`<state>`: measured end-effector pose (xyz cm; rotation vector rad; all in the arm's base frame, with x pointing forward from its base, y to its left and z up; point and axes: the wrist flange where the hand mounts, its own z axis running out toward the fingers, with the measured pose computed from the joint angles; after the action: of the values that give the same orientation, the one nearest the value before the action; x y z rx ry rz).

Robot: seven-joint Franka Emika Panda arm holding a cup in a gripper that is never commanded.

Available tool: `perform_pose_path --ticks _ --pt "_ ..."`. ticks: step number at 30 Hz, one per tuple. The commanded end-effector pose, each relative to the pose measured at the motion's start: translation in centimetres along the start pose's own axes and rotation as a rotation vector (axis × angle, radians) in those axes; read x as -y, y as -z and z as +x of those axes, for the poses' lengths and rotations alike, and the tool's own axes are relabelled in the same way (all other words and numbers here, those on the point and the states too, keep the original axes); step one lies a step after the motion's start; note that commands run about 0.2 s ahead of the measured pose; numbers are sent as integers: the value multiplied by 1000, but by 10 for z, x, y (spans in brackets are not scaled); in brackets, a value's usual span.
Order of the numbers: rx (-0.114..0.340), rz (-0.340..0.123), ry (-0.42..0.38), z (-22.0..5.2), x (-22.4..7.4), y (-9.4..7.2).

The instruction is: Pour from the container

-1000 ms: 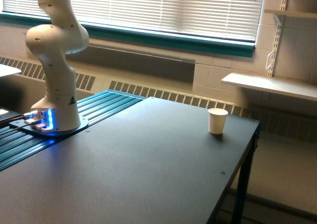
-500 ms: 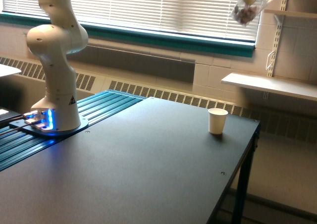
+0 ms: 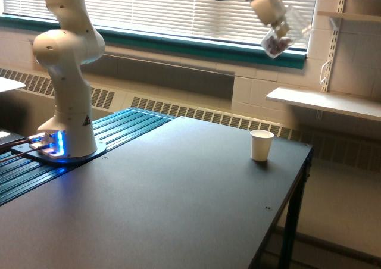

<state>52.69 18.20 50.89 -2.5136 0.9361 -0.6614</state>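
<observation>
Tool (image 3: 275,26) gripping tilted container (image 3: 281,38) – blurred (fingers indistinct), arm top cropped

A bright room with a dark table by the window.
You see a black table (image 3: 178,209) in front of a wide window with closed white blinds (image 3: 178,7) and a teal sill (image 3: 196,46). Under it runs a long heater grille (image 3: 202,114) along a pale block wall (image 3: 262,96). White shelves (image 3: 324,102) hang on wall rails at the exterior view's right.

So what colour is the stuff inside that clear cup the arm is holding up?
Dark reddish-brown bits, seen in the exterior view, the only one.
</observation>
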Motion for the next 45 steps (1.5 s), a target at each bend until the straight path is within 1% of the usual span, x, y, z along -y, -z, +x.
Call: perform_pose_path --ticks 1,5,8,11,13,14,16,18,21,25,26,28,31,32,35,37,41,45 --pt "86 -8 41 -35 5 -19" --pt "129 3 16 -40 1 -30" --pt "147 2 -8 -44 -2 -36" --pt "169 15 -54 -42 -11 -43" --pt "189 6 -72 -44 -17 -50" --pt "196 10 -80 -44 -19 -52" --pt "199 26 -118 -40 -28 -57" --pt "209 26 -157 -41 -39 -63" --pt "256 16 -187 -52 -45 -73" --pt "296 2 -142 -68 -40 -89" --pt "298 2 -126 -69 -38 -92" --pt "298 3 -119 -68 -36 -95" --pt "316 -7 -93 -86 -30 -104" --pt "323 -13 -83 -91 -29 -108" --pt "343 -57 -39 -108 -20 -118" --pt "355 -78 -15 -118 -13 -124" --pt "381 -83 5 -132 -5 -133" --pt "411 -90 -1 -144 -5 -144"
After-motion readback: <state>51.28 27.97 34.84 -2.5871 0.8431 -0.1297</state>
